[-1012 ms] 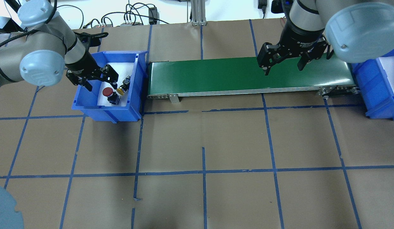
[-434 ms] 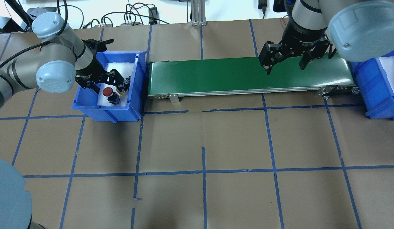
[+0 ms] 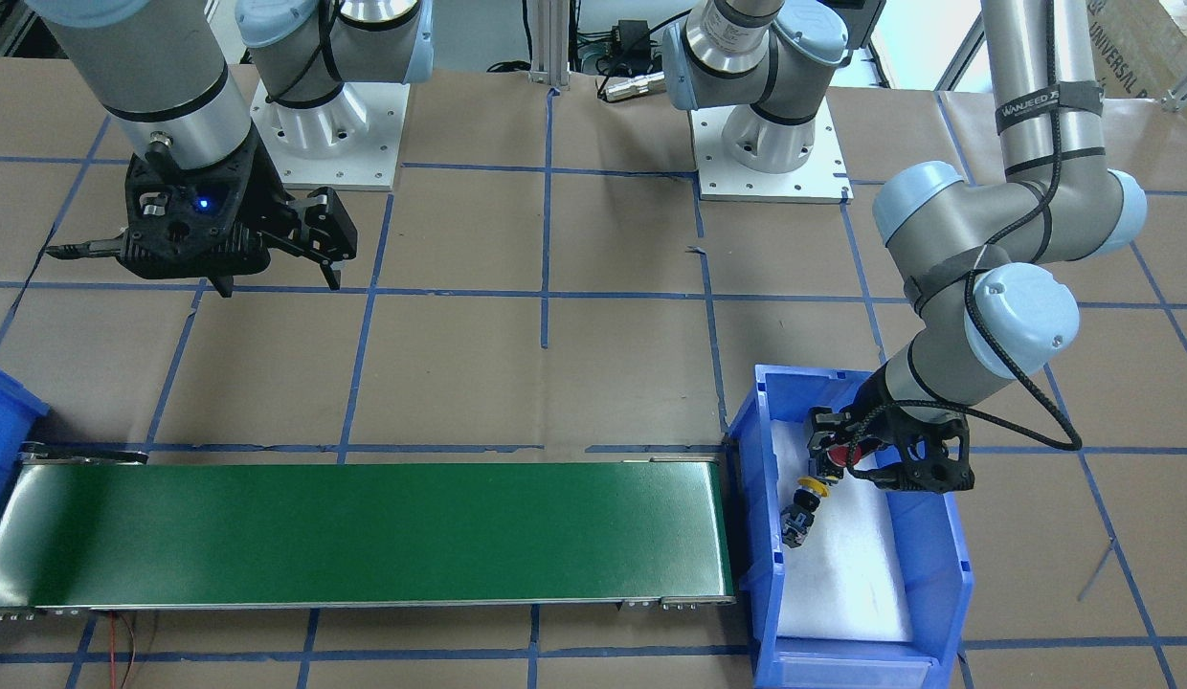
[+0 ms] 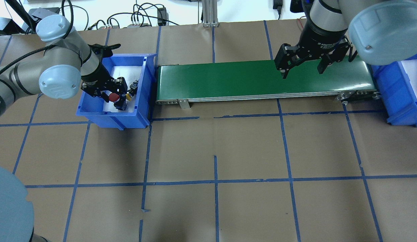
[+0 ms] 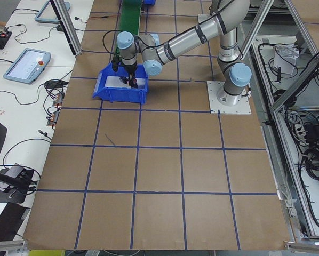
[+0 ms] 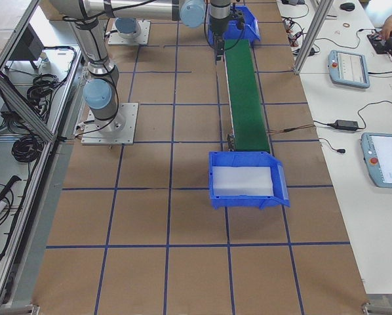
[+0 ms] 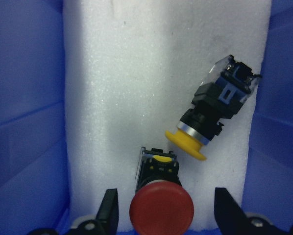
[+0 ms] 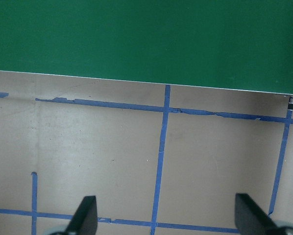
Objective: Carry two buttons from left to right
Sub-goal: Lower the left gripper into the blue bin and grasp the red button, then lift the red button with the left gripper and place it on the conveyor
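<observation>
The red-capped button [image 7: 161, 213] and the yellow-capped button [image 7: 205, 127] lie on white foam in the left blue bin [image 4: 94, 112]. My left gripper [image 7: 162, 218] is low in that bin, open, with its fingers on either side of the red cap and not closed on it. In the overhead view the red button [image 4: 114, 97] sits under the gripper and the yellow button [image 4: 128, 95] lies just to its right. My right gripper [image 4: 302, 70] is open and empty, hovering over the table beside the right part of the green conveyor belt [image 4: 228, 79].
The belt runs between the left bin and a second blue bin [image 4: 396, 94] at its right end, lined with white foam. The bin walls [image 7: 24, 122] stand close on both sides of my left gripper. Brown paper with blue tape lines covers the table [image 4: 215, 151].
My left gripper has moved down into the bin and now straddles the red button. The right gripper has barely shifted.
</observation>
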{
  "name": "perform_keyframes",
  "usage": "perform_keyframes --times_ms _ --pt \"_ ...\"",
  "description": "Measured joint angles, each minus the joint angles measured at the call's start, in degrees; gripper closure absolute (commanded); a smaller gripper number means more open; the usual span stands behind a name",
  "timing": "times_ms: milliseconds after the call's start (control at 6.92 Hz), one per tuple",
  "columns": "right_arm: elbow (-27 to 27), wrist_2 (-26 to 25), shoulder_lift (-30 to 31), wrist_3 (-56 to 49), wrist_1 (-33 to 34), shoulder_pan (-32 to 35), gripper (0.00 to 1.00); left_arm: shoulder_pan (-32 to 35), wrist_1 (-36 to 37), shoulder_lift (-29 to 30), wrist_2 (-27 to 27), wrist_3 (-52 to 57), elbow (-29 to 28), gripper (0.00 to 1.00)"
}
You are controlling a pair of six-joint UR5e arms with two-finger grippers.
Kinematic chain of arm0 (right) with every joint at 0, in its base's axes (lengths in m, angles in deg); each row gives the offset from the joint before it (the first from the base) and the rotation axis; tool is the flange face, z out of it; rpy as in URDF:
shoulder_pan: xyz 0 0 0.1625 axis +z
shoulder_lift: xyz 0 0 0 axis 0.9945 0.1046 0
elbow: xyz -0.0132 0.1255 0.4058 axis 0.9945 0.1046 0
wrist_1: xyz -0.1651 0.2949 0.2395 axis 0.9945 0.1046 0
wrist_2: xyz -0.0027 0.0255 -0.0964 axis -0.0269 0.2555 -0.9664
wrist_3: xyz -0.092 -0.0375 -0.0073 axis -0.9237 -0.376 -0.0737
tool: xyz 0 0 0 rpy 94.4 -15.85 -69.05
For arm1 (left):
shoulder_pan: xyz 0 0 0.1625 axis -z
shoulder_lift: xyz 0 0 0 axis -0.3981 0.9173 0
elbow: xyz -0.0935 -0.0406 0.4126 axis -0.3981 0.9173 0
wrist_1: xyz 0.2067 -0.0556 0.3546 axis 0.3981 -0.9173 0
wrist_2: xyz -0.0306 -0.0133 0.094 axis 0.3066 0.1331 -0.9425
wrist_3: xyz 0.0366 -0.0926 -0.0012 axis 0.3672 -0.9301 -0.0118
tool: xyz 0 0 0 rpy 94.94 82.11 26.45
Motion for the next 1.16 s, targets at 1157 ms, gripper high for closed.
perform_keyframes --times_ms 1157 --pt "-0.1 0.0 0.0 0.0 0.1 0.1 0.0 3.5 -14.8 -7.1 -0.4 -0.9 -7.2 0.77"
